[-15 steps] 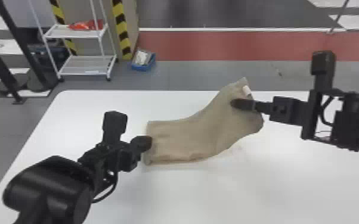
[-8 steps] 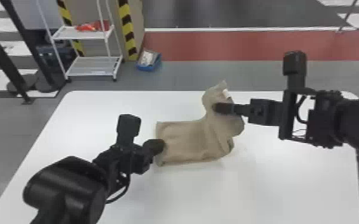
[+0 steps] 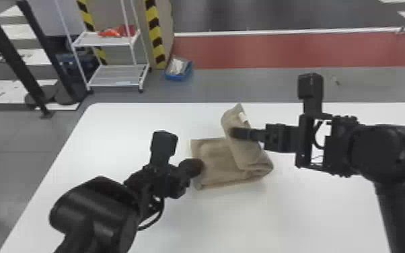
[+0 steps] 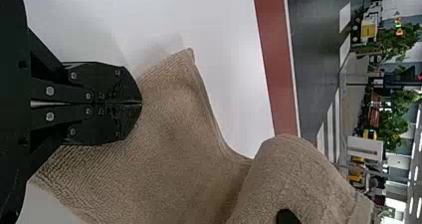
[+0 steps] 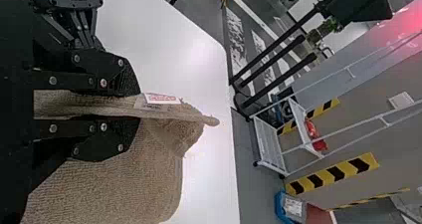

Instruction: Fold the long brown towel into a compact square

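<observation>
Raised end of the long brown cloth towel (image 3: 217, 163) has swung left since the earlier frame, drawn over by the black two-fingered right gripper (image 5: 138, 108). Left: we see the black two-fingered left gripper (image 4: 142, 104), fingers together, tips at the towel's left end; pressure uncertain. Middle: towel on the smooth white table (image 3: 279, 218), left part flat, right part curling up. Right: right gripper clamped on the lifted end, near a small white tag (image 5: 161, 98). Risks, we judge: a weakly pinned left end could slide if the pull continues; a skewed lay-down would leave edges unmatched; early release could crumple the flap; left fingers might get trapped under it.
</observation>
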### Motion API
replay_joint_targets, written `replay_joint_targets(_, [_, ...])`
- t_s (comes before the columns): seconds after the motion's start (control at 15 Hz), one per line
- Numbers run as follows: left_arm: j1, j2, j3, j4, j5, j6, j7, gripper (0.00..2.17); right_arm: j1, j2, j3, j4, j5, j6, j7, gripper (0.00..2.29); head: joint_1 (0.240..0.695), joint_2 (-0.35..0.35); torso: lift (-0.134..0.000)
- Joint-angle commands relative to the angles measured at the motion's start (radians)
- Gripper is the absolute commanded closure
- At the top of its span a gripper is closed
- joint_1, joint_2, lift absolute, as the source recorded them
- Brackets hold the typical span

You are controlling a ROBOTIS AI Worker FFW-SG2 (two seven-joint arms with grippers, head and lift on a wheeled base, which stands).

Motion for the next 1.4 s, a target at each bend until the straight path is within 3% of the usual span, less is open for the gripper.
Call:
replay_joint_targets(0.0, [-0.001, 0.0, 0.004, 0.001, 0.001, -0.002, -0.003, 2.11, -0.006, 0.001, 0.017, 0.053, 0.003, -0.035, 0.002, 0.97, 0.695, 0.097, -0.124])
replay_joint_targets(0.47, [0.0, -0.001, 0.001, 0.007, 0.012, -0.023, -0.01, 2.11, -0.054, 0.001, 0.06, 0.203, 0.02, -0.158, 0.003, 0.97, 0.695, 0.104, -0.124])
replay_joint_targets(1.33, [0.0, -0.003, 0.014, 0.012, 0.019, -0.035, -0.03, 2.12, -0.069, 0.001, 0.145, 0.26, 0.064, -0.182, 0.0, 0.83, 0.695, 0.128, -0.124])
